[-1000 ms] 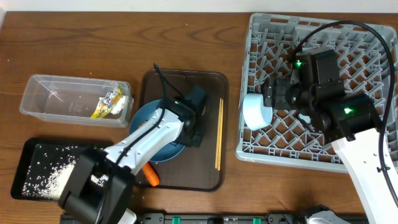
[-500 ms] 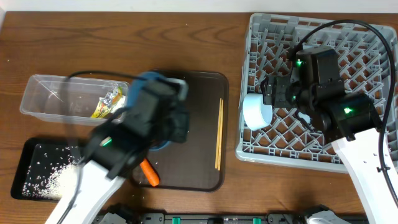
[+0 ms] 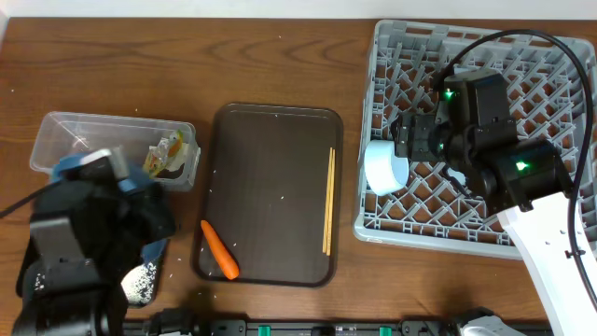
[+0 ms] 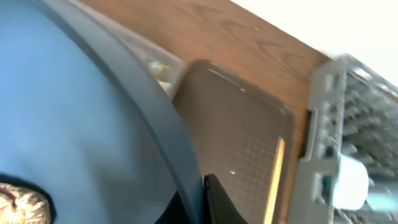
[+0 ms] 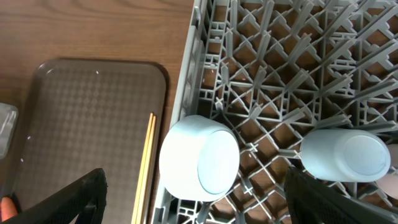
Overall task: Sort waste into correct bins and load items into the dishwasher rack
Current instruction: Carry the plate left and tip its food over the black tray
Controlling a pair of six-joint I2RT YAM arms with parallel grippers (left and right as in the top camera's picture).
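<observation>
My left gripper [image 4: 200,200] is shut on the rim of the large blue plate [image 4: 74,124], which is tilted, with a small brown food lump [image 4: 22,205] on it. Seen from overhead, the left arm and plate [image 3: 67,169] hang over the black tray [image 3: 28,280], hiding most of it; white rice [image 3: 140,278] shows beside the arm. My right gripper [image 5: 194,186] is open above the grey rack [image 3: 485,140], over the light blue bowl [image 5: 199,158] lying on its side. A small blue cup [image 5: 345,155] lies in the rack.
The dark brown serving tray [image 3: 270,168] holds the orange carrot [image 3: 219,250] at its near left and the wooden chopsticks [image 3: 328,201] along its right side. The clear tub [image 3: 103,140] at far left holds a yellow-green wrapper [image 3: 168,154].
My left arm has lifted the blue plate off the serving tray and carried it left, to above the black tray. The carrot stayed on the serving tray. The right arm has not moved.
</observation>
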